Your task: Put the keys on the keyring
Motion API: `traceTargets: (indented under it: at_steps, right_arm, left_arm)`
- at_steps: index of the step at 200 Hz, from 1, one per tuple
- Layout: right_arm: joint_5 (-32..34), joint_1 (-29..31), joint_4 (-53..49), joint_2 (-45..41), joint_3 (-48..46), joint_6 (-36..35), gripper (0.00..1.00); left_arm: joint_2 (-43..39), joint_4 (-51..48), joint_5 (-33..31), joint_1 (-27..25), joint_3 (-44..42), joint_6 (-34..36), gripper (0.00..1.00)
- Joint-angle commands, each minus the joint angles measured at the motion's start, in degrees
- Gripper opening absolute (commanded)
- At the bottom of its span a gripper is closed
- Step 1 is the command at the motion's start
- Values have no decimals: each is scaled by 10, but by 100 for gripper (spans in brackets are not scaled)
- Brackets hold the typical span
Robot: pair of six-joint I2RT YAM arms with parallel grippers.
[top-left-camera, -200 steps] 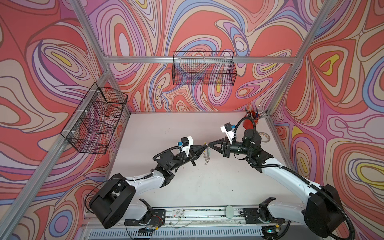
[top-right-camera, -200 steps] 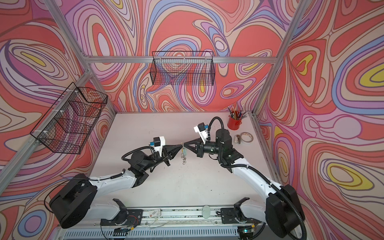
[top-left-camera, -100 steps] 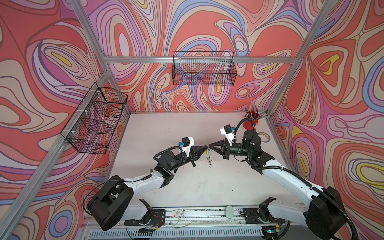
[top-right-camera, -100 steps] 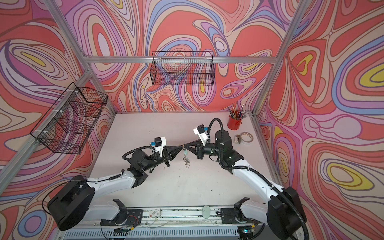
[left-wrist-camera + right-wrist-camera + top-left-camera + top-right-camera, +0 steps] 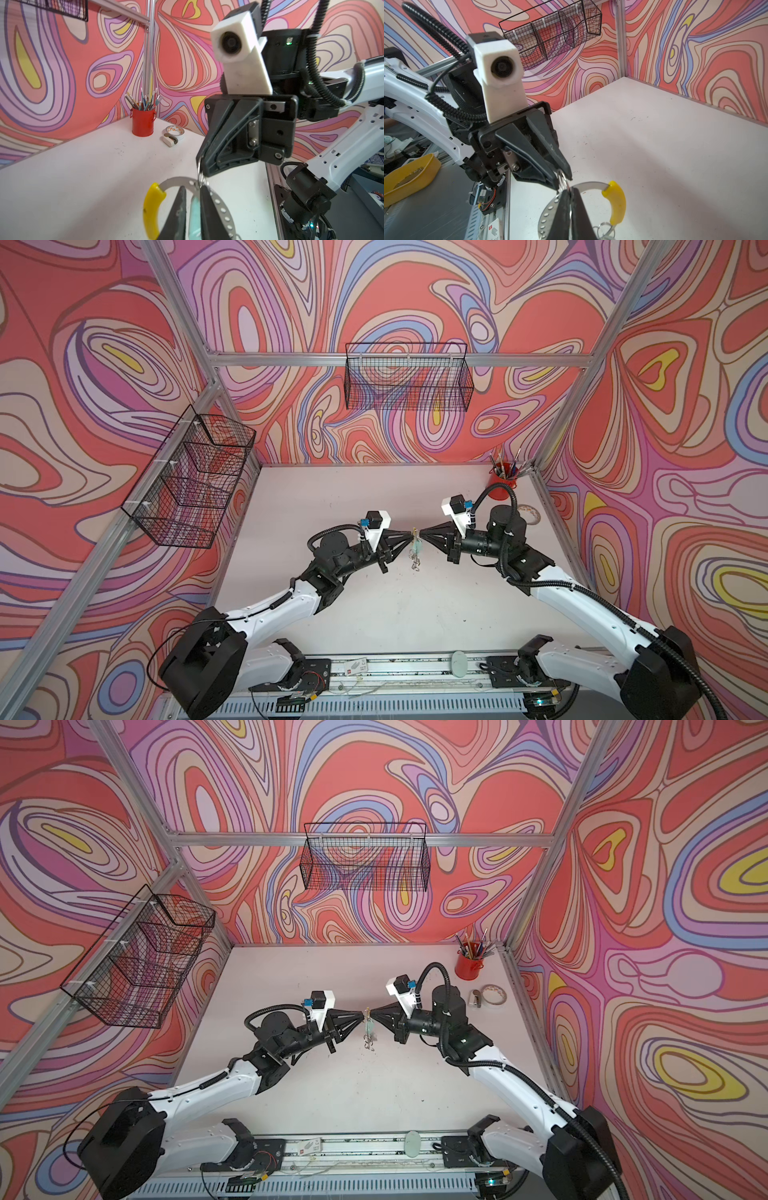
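Observation:
The keyring (image 5: 216,200), a flat grey hoop with holes and a yellow sleeve (image 5: 152,209), hangs above the table's middle between both grippers. My left gripper (image 5: 192,188) has its fingers a little apart astride the hoop's rim, with a pale translucent tag (image 5: 194,214) of the keys showing in the gap. My right gripper (image 5: 571,190) is shut on a small wire loop (image 5: 200,168) at the keyring's rim. In both top views the left gripper (image 5: 412,536) and right gripper (image 5: 420,534) meet tip to tip. The keys (image 5: 415,560) (image 5: 369,1040) dangle beneath.
A red pencil cup (image 5: 468,967) and a whitish tape roll (image 5: 492,995) stand at the back right of the white table (image 5: 374,614). Black wire baskets hang on the back wall (image 5: 407,381) and left wall (image 5: 191,477). A yellow dish (image 5: 409,176) lies beyond the table's front rail.
My left gripper's jaws have parted a little from shut. Both arms stay at nearly the same spot, and the right gripper keeps its grip.

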Motion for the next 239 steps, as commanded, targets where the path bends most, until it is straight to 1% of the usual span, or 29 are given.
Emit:
traceTargets:
  at_steps: [1,11,21,40,49,60,69,88,107,127,153,172,192,208,239]
  right_arm:
    - [48,16,-23,-17,-1,-77,0]
    - [62,21,-28,-20,-2,-96,0]
    - [75,26,-33,-21,0,-113,0]
    - [98,41,-41,-19,3,-145,0]
    - [106,49,-48,-16,4,-164,0]
    - [114,57,-59,-13,10,-181,0]
    - [114,60,-62,-13,11,-187,0]
    - [112,63,-66,-12,11,-197,0]
    - [112,64,-70,-13,11,-198,0]
    - [112,64,-69,-14,10,-198,0]
    - [108,64,-63,-16,7,-193,0]
    - [105,64,-61,-14,8,-190,0]
    - [103,64,-58,-13,8,-189,0]
    - [102,64,-60,-11,11,-191,0]
    - [100,64,-61,-7,13,-191,0]
  left_arm:
    - [-50,-211,10,20,52,72,43]
    - [-65,-342,-1,22,91,147,50]
    - [-72,-445,8,28,124,200,57]
    - [-63,-620,32,32,202,299,58]
    - [-53,-665,39,32,233,326,58]
    - [-37,-705,29,32,270,341,58]
    - [-17,-734,23,32,301,354,56]
    - [28,-800,37,31,370,387,52]
    - [72,-839,39,23,427,404,51]
    - [107,-864,26,10,472,405,50]
    - [140,-873,13,-8,505,403,49]
    - [154,-872,4,-17,517,402,46]
    - [167,-879,-5,-18,527,404,39]
    - [174,-886,-13,-19,536,406,30]
    - [188,-903,-19,-20,551,412,17]
